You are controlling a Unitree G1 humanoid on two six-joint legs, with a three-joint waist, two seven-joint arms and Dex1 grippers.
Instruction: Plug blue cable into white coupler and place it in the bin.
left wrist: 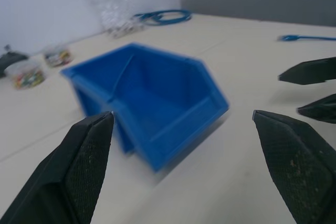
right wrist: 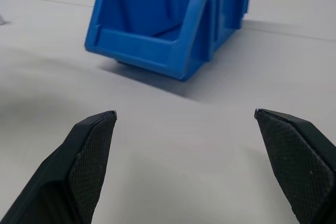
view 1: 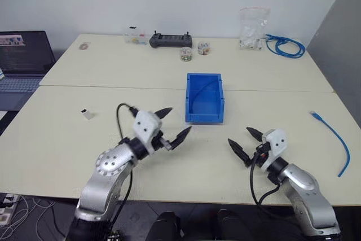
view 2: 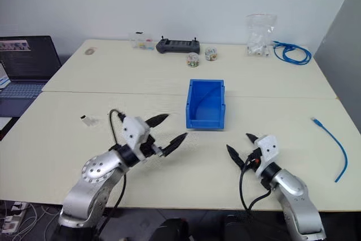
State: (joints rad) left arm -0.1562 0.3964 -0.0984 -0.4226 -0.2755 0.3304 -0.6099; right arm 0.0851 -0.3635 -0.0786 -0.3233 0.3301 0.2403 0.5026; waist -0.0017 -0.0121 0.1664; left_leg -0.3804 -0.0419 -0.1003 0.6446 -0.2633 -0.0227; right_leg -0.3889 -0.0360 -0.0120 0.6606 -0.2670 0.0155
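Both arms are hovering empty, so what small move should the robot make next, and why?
Probably swing the right gripper out toward the blue cable lying loose at the table's right edge. Both grippers are open and empty, and the white coupler sits far left, nearer the left gripper.

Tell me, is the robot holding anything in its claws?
No. The left gripper and right gripper are both open and hold nothing.
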